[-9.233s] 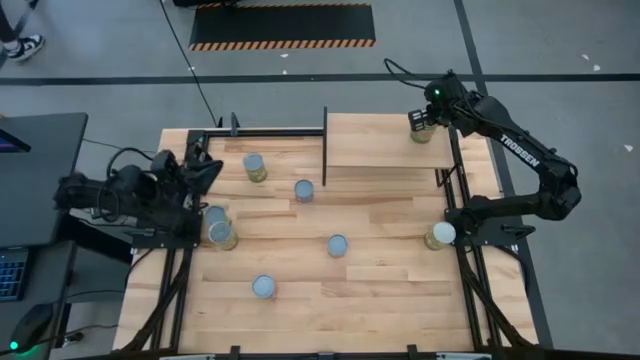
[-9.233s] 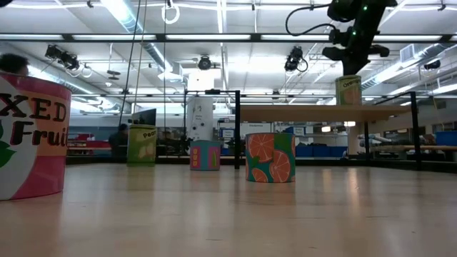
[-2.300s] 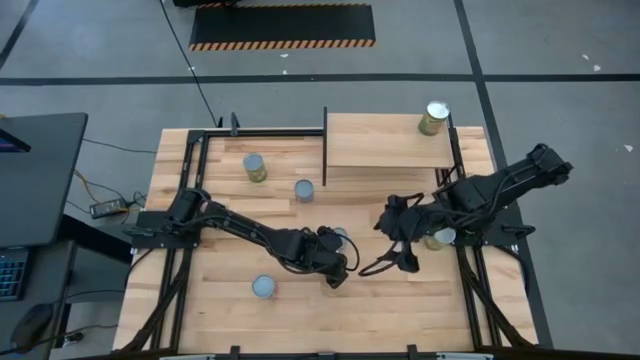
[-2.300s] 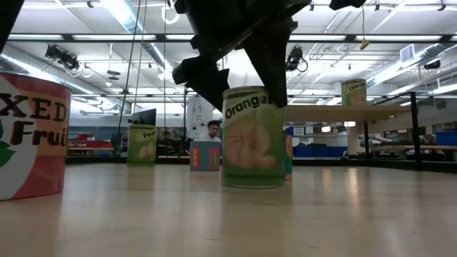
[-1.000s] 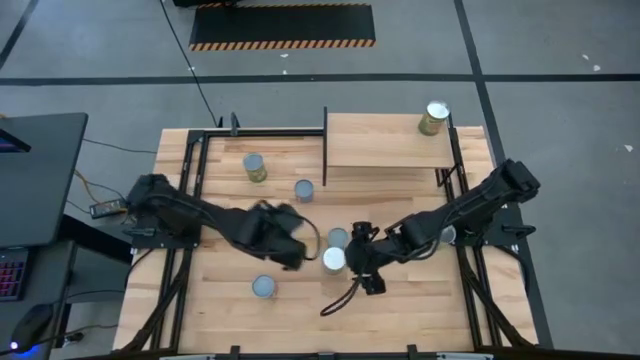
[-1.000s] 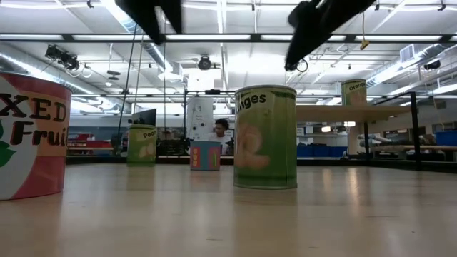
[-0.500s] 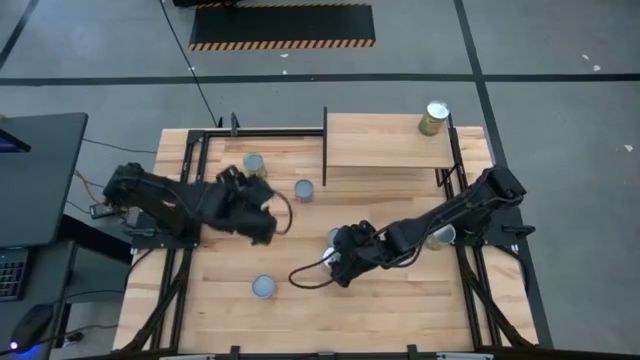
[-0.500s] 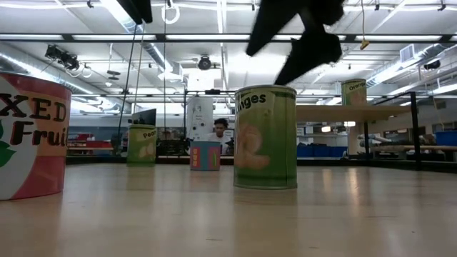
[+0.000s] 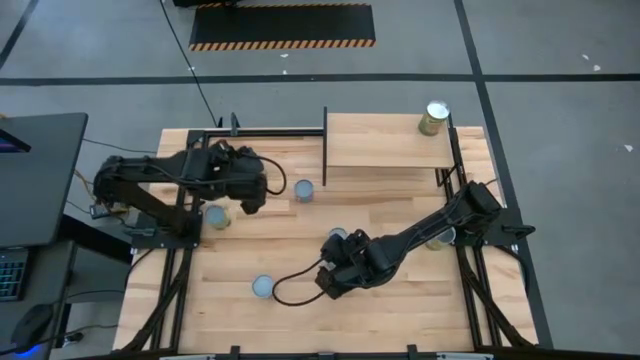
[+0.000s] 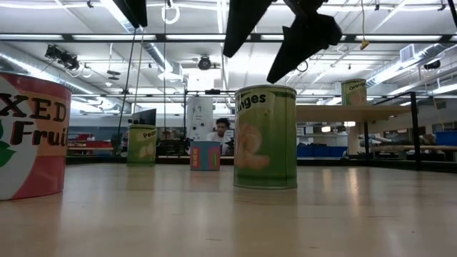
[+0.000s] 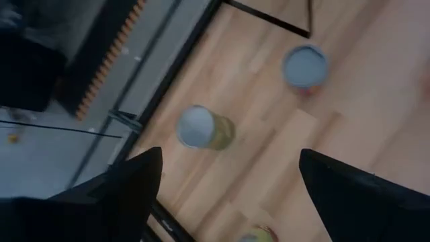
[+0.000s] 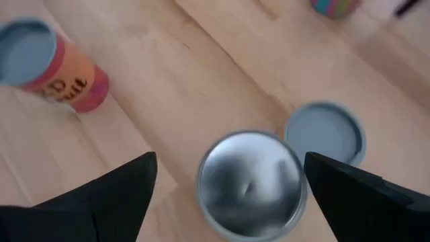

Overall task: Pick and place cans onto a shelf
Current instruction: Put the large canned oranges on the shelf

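Observation:
A green "Oranges" can (image 10: 265,137) with a shiny top (image 12: 250,181) stands upright near the table's middle. My right gripper (image 9: 333,275) hangs open just above it, one finger (image 10: 246,21) on each side, clear of the rim. My left gripper (image 9: 255,198) is open over the far left of the table, above a yellow-green can (image 11: 201,128) and near a blue-grey-topped can (image 9: 305,190). The shelf (image 9: 385,140) at the far right carries one can (image 9: 435,117) standing on its base.
Close behind the green can stands another can with a blue-grey lid (image 12: 324,132). A pink-orange can (image 12: 40,64) stands toward the near left (image 9: 263,287). One more can (image 9: 215,215) is at the left edge, and another (image 9: 440,237) by the right arm's base. A dark upright panel (image 9: 324,145) bounds the shelf.
My left gripper has drawn away from the green can toward the table's far left, and is now open. My right gripper has moved toward the table's left and now hangs open over the green can, which my left gripper has set down upright there.

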